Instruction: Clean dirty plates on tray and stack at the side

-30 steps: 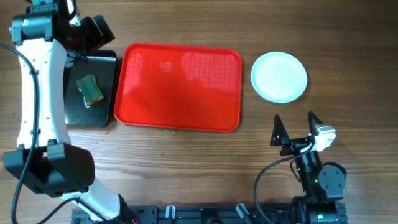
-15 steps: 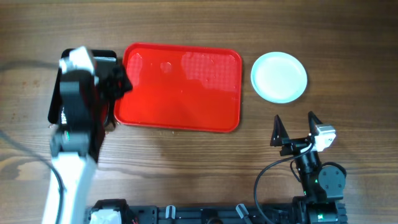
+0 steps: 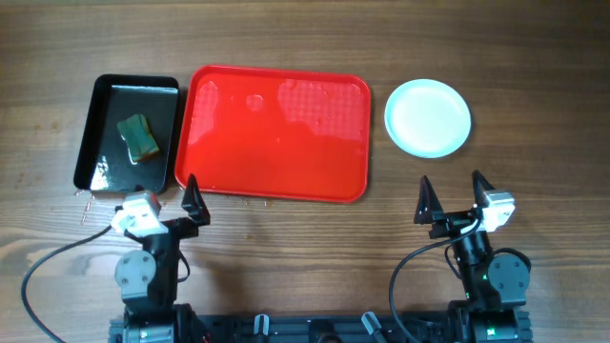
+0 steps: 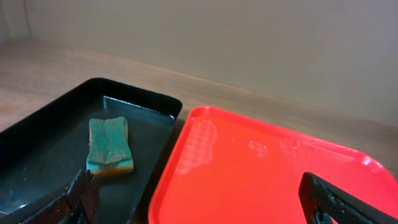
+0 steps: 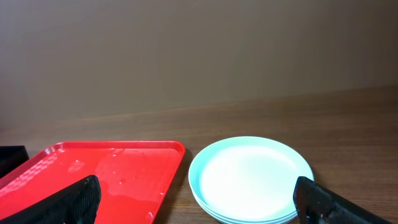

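Note:
The white plates (image 3: 428,117) sit in one stack on the wood to the right of the red tray (image 3: 274,133); the stack also shows in the right wrist view (image 5: 251,179). The tray holds only water drops and shows in the left wrist view (image 4: 261,180) and the right wrist view (image 5: 99,171). My left gripper (image 3: 157,200) is open and empty near the table's front, below the tray's left corner. My right gripper (image 3: 450,198) is open and empty at the front, below the plates.
A smaller black tray (image 3: 103,152) with water stands left of the red tray and holds a green-and-yellow sponge (image 3: 138,136), also in the left wrist view (image 4: 110,147). Both arm bases stand at the table's front edge.
My left arm has drawn back from over the black tray to the table's front and now rests there with the gripper open. The right arm has not moved.

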